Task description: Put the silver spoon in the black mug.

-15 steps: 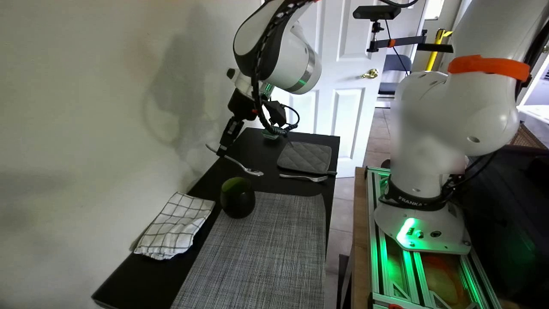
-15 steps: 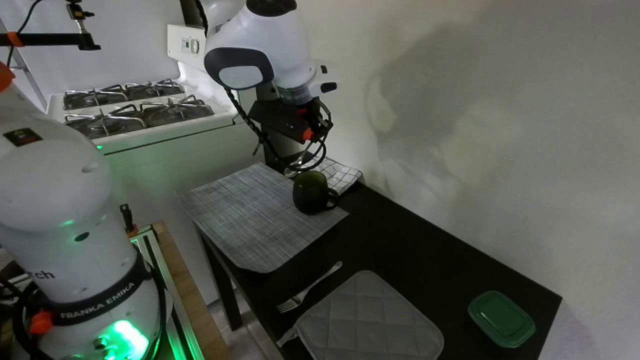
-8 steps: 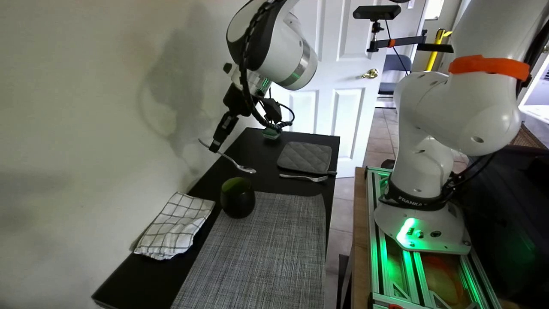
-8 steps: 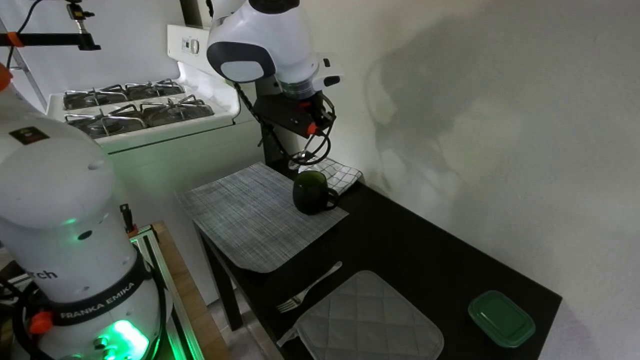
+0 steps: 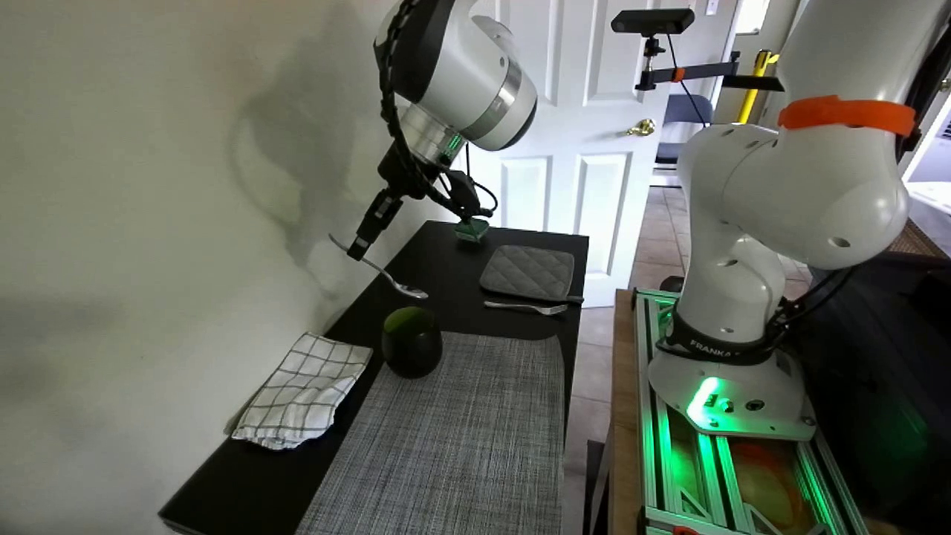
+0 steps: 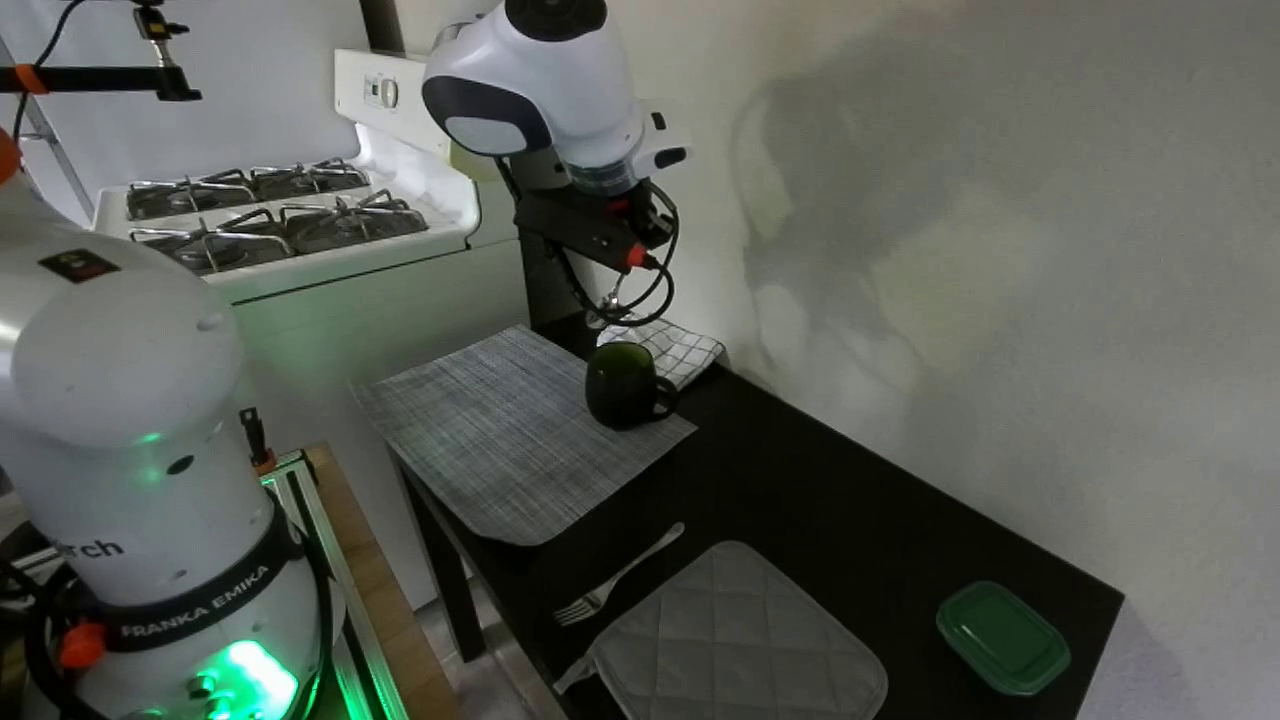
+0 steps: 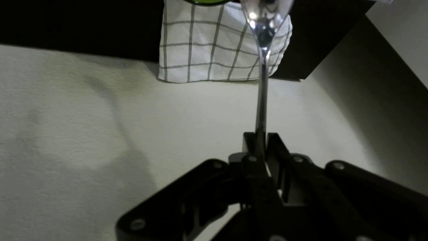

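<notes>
Left to right in an exterior view: folded white cloth with grey checks [image 5: 304,390] just left of the squat, rounded black mug [image 5: 413,345]. Up and left of the mug, the black gripper [image 5: 356,252] has the slim shiny silver metal spoon [image 5: 409,290] pinched by the handle, outside the mug. Mug's on the corner of a grey woven mat [image 5: 461,427]. Behind the mug, a green rectangular container [image 5: 471,230], then further right a silver metal fork [image 5: 529,307] plus grey quilted pad [image 5: 529,272].

Fingers [image 7: 278,147] close together, diagonally downward.
</notes>
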Robot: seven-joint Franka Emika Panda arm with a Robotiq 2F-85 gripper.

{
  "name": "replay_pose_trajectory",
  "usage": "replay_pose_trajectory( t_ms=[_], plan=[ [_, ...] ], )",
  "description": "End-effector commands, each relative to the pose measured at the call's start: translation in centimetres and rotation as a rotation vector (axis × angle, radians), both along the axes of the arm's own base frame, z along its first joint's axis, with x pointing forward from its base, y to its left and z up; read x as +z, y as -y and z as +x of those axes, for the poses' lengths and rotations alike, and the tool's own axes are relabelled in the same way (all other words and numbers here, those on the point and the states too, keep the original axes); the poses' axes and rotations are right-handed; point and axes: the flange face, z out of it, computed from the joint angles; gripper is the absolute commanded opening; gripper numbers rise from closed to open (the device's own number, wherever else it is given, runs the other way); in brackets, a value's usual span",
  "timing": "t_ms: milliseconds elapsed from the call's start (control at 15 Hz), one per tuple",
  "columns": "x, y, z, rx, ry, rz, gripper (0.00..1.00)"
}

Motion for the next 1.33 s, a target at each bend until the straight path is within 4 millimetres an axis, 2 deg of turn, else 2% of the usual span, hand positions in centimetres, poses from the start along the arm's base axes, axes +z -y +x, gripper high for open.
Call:
replay_pose_trajectory(
  t_ms=[0,467,1000,1267],
  plan=[
    [-0.8,0.2,0.8,0.019,0.019,0.011,0.03],
    [-2.0,0.4,1.2,0.061,0.065,0.044,0.03],
    [-5.1,0.3,1.4,0.108,0.083,0.054,0.03],
    [-5.4,-0.2,2.0,0.106,0.121,0.084,0.03]
  ],
)
